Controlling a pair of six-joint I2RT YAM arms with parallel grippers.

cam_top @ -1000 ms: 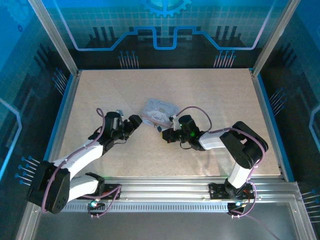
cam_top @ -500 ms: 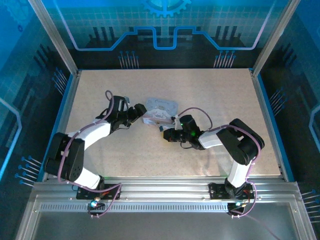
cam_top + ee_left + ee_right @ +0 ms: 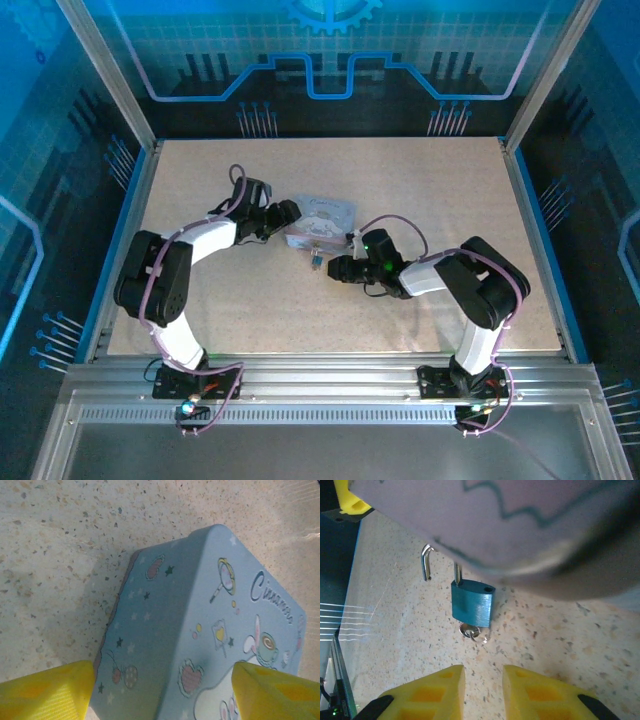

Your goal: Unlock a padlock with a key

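Teal padlock [image 3: 472, 602] lies on the speckled worktop [image 3: 560, 645] just ahead of the right hand [image 3: 484, 690]. Its shackle stands open, with one end free of the body, and the key [image 3: 470, 630] sits in the keyhole. The right hand has its fingers a little apart and grips nothing. The left hand [image 3: 162, 682] is wide open, with one finger at each side of a tin box [image 3: 200, 605] corner.

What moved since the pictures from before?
The left hand reached forward and right, up to the tin box, which now sits between its open fingers. The right hand, padlock and key stayed put; the box hardly moved.
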